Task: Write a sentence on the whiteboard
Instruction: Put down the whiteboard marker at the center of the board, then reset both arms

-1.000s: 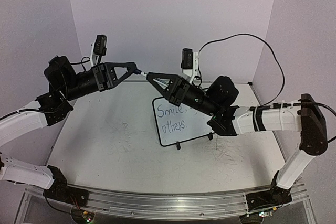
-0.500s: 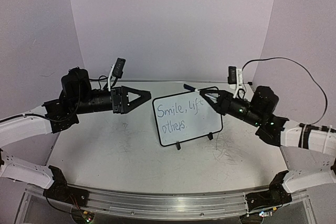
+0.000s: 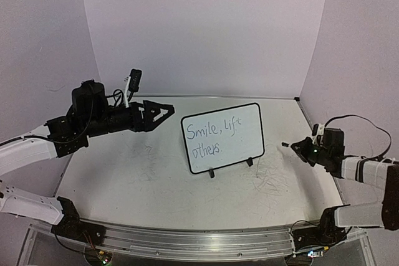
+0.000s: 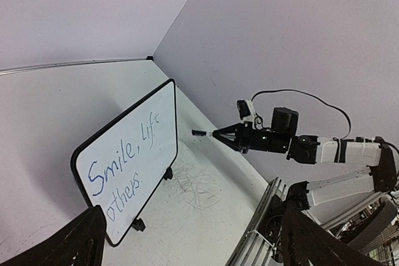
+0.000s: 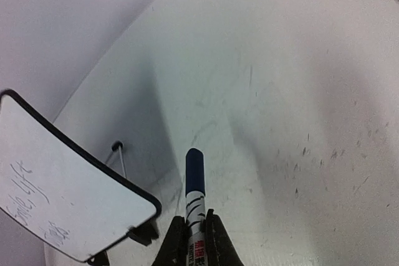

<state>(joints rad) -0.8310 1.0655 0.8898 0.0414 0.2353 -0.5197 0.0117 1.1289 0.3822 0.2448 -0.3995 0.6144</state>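
Starting at the left of the overhead view, the left gripper hangs above the table, out at about ten o'clock from the whiteboard and well apart from it. Its tips aim toward three o'clock, at the board's top left corner. Over to its own wrist camera: two black fingers sit in the bottom corners of the frame, spread wide, nothing between them. An empty, fully parted jaw.

Centre stage, the whiteboard stands on its two small black feet, leaning back, its black frame tilted so the right end sits farther toward twelve o'clock. On it is the sentence, thin dark handwriting in two lines: "Smile, lift" above, "others." below. Nothing touches the board. Grey scuff scribbles mark the tabletop at about five o'clock from it.

Now the right side. The right gripper is low over the table at three o'clock from the board, clear of its right edge, pointing toward nine o'clock. Its wrist view settles the grip: the fingers are pinched tight on a marker, white barrel between the pads, dark blue end sticking out toward twelve o'clock in that frame, above bare table. The board's corner sits at eight o'clock there.
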